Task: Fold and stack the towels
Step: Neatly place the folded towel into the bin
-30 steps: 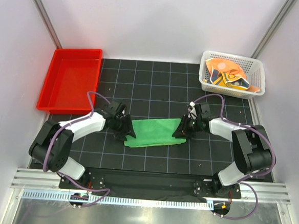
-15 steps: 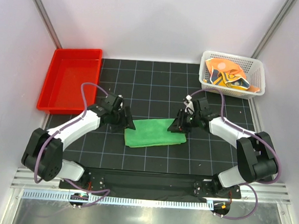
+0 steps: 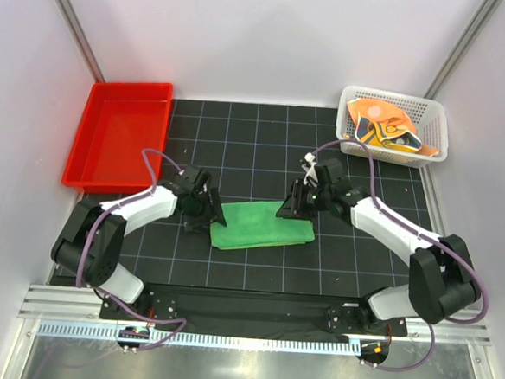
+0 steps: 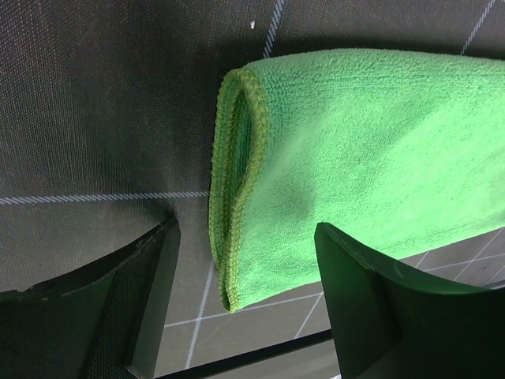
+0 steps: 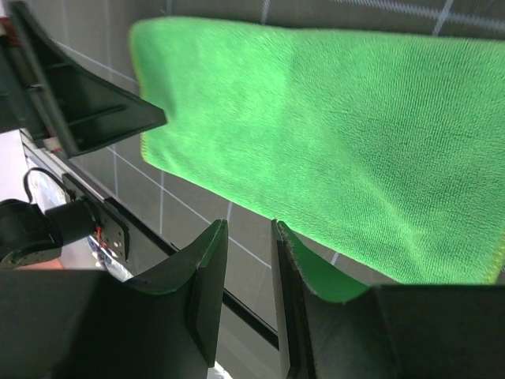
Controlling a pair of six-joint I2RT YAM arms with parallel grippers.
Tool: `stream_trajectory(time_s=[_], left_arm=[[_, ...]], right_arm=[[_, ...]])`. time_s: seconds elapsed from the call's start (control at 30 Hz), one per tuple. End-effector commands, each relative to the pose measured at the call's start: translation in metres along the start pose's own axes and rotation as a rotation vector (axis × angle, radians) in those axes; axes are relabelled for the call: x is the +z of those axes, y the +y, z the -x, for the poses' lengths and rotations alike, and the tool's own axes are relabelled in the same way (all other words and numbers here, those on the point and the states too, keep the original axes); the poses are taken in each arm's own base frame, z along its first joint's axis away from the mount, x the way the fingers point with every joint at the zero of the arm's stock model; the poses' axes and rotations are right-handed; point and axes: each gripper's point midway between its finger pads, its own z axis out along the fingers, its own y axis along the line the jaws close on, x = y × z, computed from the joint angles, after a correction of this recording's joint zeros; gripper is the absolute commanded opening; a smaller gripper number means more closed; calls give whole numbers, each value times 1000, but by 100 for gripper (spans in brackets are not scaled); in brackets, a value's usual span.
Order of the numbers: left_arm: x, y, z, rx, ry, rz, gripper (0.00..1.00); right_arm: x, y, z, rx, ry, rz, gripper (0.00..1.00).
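A green towel [image 3: 261, 227] lies folded into a flat band on the black grid mat. My left gripper [image 3: 206, 210] sits at its left end, jaws open. In the left wrist view the towel's folded left edge [image 4: 237, 197] lies between the wide-apart fingers [image 4: 150, 292], untouched; the gripper [image 4: 248, 276] holds nothing. My right gripper [image 3: 293, 208] hovers over the towel's back right part. Seen from the right wrist, that gripper [image 5: 248, 260] has its jaws a narrow gap apart, with only mat between them and the green towel [image 5: 339, 142] beyond. Crumpled orange patterned towels [image 3: 382, 127] lie in the basket.
A white mesh basket [image 3: 438, 142] stands at the back right corner. A red plastic tray [image 3: 89, 165] sits at the back left, partly off the mat. Grey walls close in both sides, and the arm bases and a metal rail run along the near edge.
My left gripper has opened wider at the towel's left end. The right gripper has lifted off the towel's right end and moved back and to the left.
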Motion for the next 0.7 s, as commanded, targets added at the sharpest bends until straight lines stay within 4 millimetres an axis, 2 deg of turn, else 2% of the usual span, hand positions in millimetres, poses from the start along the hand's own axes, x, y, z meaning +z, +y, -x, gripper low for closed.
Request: stream_trajectory(time_s=[0.0, 0.17, 0.33, 0.43, 0.57, 0.67], left_arm=[[15, 11, 3, -38, -15, 50, 74], [20, 12, 0, -59, 2, 57, 71], [21, 19, -2, -77, 6, 94, 66], [17, 26, -4, -75, 4, 122, 66], [14, 22, -4, -79, -12, 99, 64], [20, 21, -8, -91, 3, 104, 58]], right_arm=[[-22, 20, 27, -52, -103, 10, 36], [-31, 28, 31, -65, -126, 20, 37], [-33, 25, 29, -73, -128, 12, 38], [-34, 23, 27, -77, -127, 6, 38], [-35, 21, 24, -77, -133, 6, 39], [-35, 24, 24, -72, -133, 21, 39]])
